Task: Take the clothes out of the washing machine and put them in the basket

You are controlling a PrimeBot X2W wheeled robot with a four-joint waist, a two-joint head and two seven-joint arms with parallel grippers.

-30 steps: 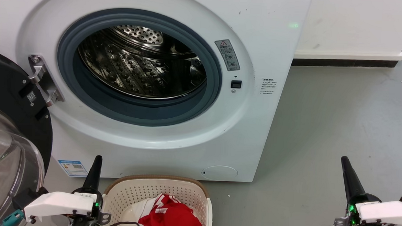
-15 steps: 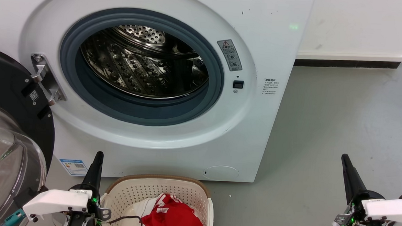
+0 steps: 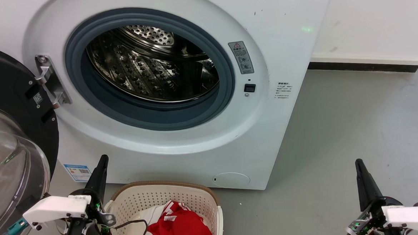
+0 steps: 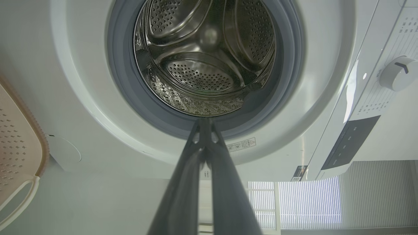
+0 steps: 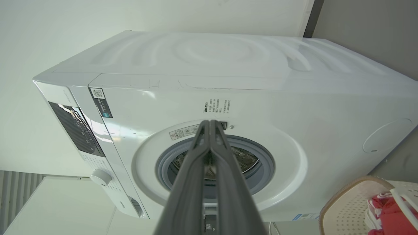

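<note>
The left pincer and right pincer look like twins tbh: two long dark grey fingers each, matte, tapering to a narrow tip. Behind the left one there's a blocky white wrist cover with small dark screws along the edge, a tiny white label, a loose black cable looping off it and a teal bit at the back. The right side has a matching white cover, a silvery bracket and little green lights.
</note>
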